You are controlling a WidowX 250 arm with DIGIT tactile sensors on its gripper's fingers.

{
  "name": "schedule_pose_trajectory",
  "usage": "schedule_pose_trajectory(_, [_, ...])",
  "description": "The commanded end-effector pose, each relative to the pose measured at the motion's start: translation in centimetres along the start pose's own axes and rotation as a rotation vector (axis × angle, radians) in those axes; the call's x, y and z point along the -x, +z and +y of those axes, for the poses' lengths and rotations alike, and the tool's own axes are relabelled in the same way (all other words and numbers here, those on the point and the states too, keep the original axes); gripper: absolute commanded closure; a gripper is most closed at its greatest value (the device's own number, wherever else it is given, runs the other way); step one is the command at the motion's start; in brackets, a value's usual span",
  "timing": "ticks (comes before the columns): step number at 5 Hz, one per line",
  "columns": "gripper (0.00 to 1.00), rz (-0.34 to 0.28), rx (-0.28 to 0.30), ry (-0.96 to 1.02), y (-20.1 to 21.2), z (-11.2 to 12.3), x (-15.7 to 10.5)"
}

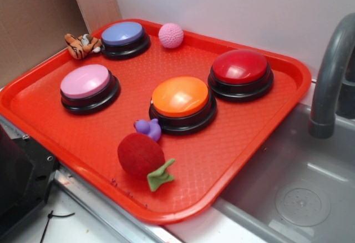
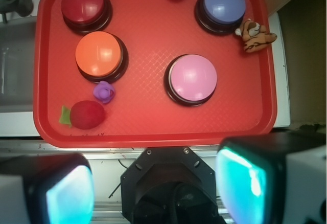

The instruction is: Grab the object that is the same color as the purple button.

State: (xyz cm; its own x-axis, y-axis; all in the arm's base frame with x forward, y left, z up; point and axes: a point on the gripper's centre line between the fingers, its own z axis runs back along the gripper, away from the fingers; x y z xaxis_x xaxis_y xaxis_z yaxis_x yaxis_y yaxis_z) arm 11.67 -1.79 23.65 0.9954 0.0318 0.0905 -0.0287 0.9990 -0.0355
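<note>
On the red tray (image 1: 266, 143), near its front edge, the tiny purple duck toy (image 1: 148, 128) sits wedged between the orange button (image 1: 180, 97) at its one o'clock and the red plush fruit (image 1: 140, 155) at its six o'clock, just beside both and possibly touching them; in the wrist view the same duck (image 2: 103, 91) lies at about nine o'clock from the camera's centre. Its colour match, the purple button (image 1: 122, 34), stands far off at the tray's eleven o'clock corner, with the pink knitted ball (image 1: 171, 35) at its three o'clock and a small striped tiger toy (image 1: 82, 45) at its nine o'clock, draped on the rim. A pink button (image 1: 85, 81) and a red button (image 1: 240, 67) fill the rest. The gripper (image 2: 163, 183) hangs high and back from the tray, its two fingers (image 2: 255, 183) spread wide apart and grasping nothing, likely so the camera surveys every candidate at once. My judgement is that the approach has not begun, and the duck's crowded spot will call for a narrow, careful descent so the fruit is not caught instead.
</note>
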Motion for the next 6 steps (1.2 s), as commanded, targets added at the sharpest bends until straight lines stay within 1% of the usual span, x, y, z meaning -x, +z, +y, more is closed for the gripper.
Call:
schedule_pose_trajectory(1, [0.00,0.000,0.000,0.000,0.0,0.0,0.0])
schedule_pose_trajectory(2, [0.00,0.001,-0.012,0.019,-1.5,-0.5,-0.7])
schedule_pose_trajectory(3, [0.00,-0.044,-0.036,0.046,-2.7,-1.4,-1.0])
schedule_pose_trajectory(4, [0.00,-0.044,0.004,0.134,-5.6,-2.6,-1.7])
schedule_pose_trajectory(5, [0.00,-0.084,0.029,0.250,-8.9,-2.7,-2.2])
schedule_pose_trajectory(6, [0.00,-0.122,0.052,0.290,-10.5,-2.8,-2.7])
